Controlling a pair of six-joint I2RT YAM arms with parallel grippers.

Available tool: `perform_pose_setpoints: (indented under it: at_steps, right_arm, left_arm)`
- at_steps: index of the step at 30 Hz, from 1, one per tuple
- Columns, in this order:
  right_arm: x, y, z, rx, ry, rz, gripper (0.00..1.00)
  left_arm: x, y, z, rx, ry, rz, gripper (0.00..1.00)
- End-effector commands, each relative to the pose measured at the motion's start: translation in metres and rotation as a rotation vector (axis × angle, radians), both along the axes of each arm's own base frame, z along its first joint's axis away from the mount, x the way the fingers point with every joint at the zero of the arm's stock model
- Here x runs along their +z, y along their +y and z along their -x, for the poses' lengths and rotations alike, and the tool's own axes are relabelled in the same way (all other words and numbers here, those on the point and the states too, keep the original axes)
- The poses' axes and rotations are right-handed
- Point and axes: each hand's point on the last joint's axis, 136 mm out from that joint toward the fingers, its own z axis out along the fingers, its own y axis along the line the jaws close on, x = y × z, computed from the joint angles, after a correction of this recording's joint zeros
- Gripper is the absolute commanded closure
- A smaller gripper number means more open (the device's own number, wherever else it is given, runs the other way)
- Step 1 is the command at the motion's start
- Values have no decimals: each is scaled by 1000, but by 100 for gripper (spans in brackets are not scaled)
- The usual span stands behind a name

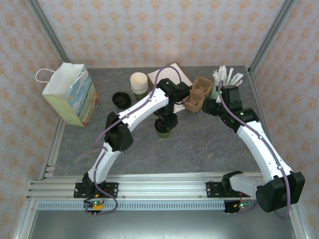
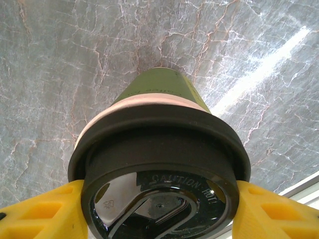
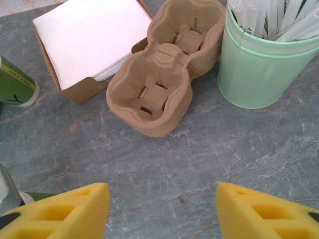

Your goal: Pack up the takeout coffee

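At centre tabletop (image 1: 199, 144), left hand (image 2: 159, 206) clamps takeout coffee (image 2: 158, 94) at its lid: green cup, cream rim band, glossy black lid. Right hand (image 3: 162, 209) spread apart, empty.

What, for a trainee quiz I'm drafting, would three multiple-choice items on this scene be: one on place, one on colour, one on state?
1. Where is the cream-and-green paper takeout coffee cup with the round black plastic lid?
A. inside the white paper bag
B. between the left gripper's yellow fingers
C. in the brown cardboard cup carrier

2. What colour is the round tin holding the white wrapped straws?
A. red
B. mint green
C. black

3. How does the right gripper stand?
A. shut on a napkin
B. shut on a loose lid
C. open, nothing between its fingers

Key: 1 B, a finger flanks each side of its lid; 2 B, its wall is pale green; 3 C, bare table shows between its fingers.
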Motion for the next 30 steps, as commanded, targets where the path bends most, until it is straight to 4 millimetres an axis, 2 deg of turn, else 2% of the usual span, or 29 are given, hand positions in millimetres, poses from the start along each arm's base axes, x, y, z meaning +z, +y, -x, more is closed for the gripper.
perform_pose_setpoints:
  at_steps: [1,8,24,30]
  right_arm:
    - [6,-3,1,-5,-31,19,42]
    - [5,-4,1,-5,-31,23,41]
    - [3,-5,2,-9,-29,26,41]
    - [3,-6,2,-13,-32,29,41]
  left_arm:
    - [3,4,5,-32,10,-34,50]
    - [-11,8,6,-44,42,-78,50]
    - [-71,21,29,-92,245,-170,50]
    - [-89,31,34,-76,265,-217,54]
